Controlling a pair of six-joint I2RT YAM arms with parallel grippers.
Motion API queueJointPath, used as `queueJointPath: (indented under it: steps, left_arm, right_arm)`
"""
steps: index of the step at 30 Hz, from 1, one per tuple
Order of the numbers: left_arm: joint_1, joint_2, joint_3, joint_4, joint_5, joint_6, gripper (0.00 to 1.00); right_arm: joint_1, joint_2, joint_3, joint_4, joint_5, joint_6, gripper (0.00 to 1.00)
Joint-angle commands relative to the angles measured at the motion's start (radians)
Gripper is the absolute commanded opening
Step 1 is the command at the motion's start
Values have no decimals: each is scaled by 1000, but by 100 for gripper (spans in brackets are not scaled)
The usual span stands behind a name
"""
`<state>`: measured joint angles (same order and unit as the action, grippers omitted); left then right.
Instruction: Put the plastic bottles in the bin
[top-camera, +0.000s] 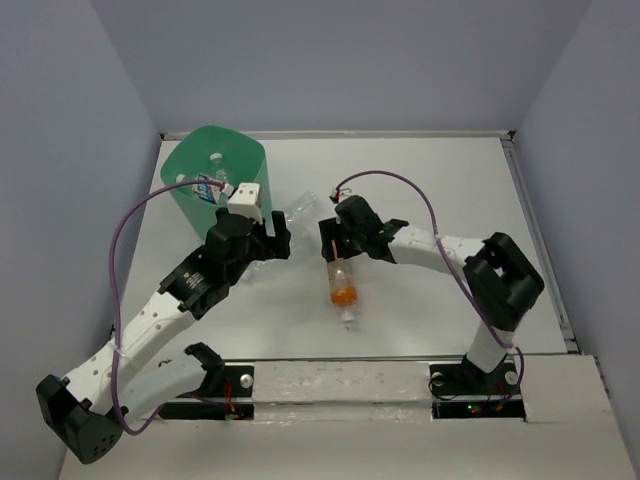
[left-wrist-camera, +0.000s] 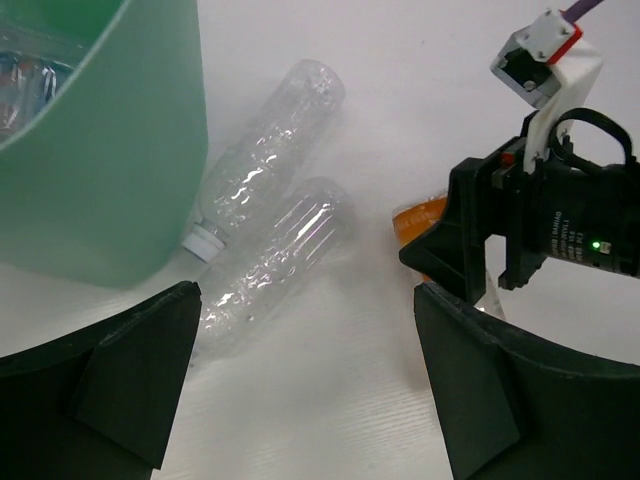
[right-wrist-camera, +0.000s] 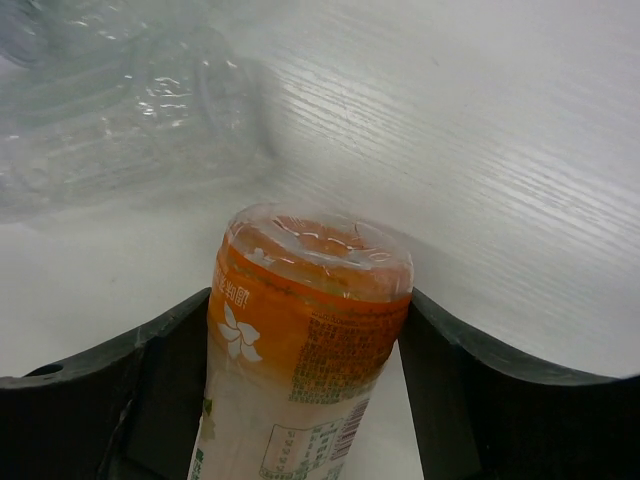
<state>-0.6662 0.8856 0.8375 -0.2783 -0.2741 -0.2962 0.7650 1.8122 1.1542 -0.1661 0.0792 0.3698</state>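
The mint-green bin (top-camera: 215, 170) stands at the far left and holds several bottles, one with a blue label (top-camera: 208, 186); it also shows in the left wrist view (left-wrist-camera: 110, 150). Two clear plastic bottles (left-wrist-camera: 265, 140) (left-wrist-camera: 275, 255) lie side by side on the table next to the bin, also seen from above (top-camera: 303, 208). My left gripper (top-camera: 272, 238) (left-wrist-camera: 305, 300) is open and empty, hovering just short of them. My right gripper (top-camera: 340, 256) (right-wrist-camera: 305, 310) is shut on the base end of the orange bottle (top-camera: 343, 287) (right-wrist-camera: 300, 340), which points its cap toward the near edge.
The right arm's wrist (left-wrist-camera: 545, 225) is close to the right of my left gripper. The table's raised edge (top-camera: 535, 230) runs along the right and far sides. Grey walls surround the table.
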Motion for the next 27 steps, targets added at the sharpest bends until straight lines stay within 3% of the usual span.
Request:
queueJointPath:
  steps: [1, 5, 9, 16, 22, 24, 27]
  left_arm:
    - [-6, -130, 70, 86, -30, 11, 98]
    - [-6, -244, 98, 143, -66, 2, 98]
    - [-6, -356, 74, 201, -146, -12, 99]
    - [-3, -565, 3, 271, -266, -20, 99]
    - [4, -642, -46, 304, -317, -4, 99]
    - [13, -637, -49, 301, -303, 0, 99]
    - [28, -622, -57, 300, -274, 3, 99]
  right_arm:
    - [-7, -232, 34, -3, 28, -31, 44]
    - [-7, -321, 168, 43, -132, -42, 41]
    - [37, -289, 380, 140, -217, -68, 41]
    - [57, 28, 813, 321, -202, -48, 40]
    - [66, 382, 1373, 379, -122, -54, 39]
    - [66, 491, 1456, 411, -90, -55, 38]
    - [75, 536, 1440, 528, -45, -43, 38]
